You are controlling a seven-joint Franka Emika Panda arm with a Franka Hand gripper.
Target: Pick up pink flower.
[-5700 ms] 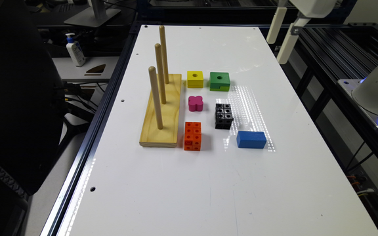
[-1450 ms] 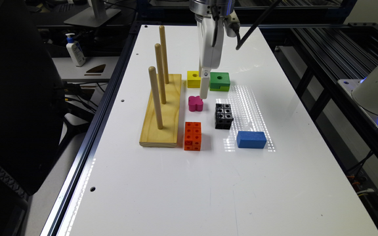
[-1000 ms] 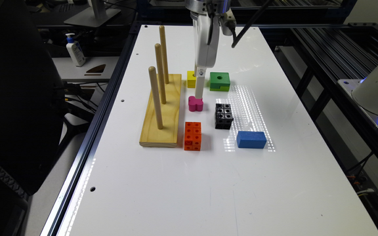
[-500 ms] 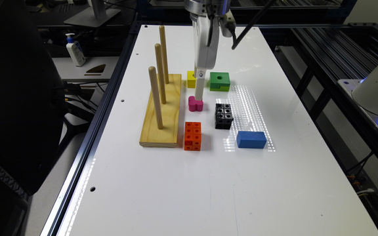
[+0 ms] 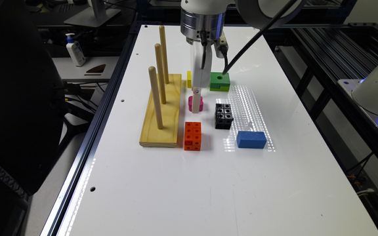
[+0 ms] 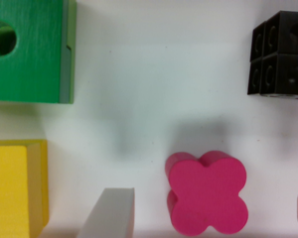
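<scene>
Your gripper [image 5: 196, 105] reaches straight down to the white table [image 5: 208, 183], right at the pink flower [image 5: 201, 104]. In the wrist view, its two pale fingers [image 6: 109, 213] stand wide apart with the pink flower [image 6: 207, 193] lying flat on the table between them, untouched and nearer one finger than the other. Around the flower sit a yellow block [image 6: 12, 188], a green block with a hole [image 6: 30, 49] and a black studded block [image 6: 280, 54]. An orange studded block [image 5: 192, 136], a blue block [image 5: 251, 139] and a wooden peg stand [image 5: 162, 108] rest nearby.
</scene>
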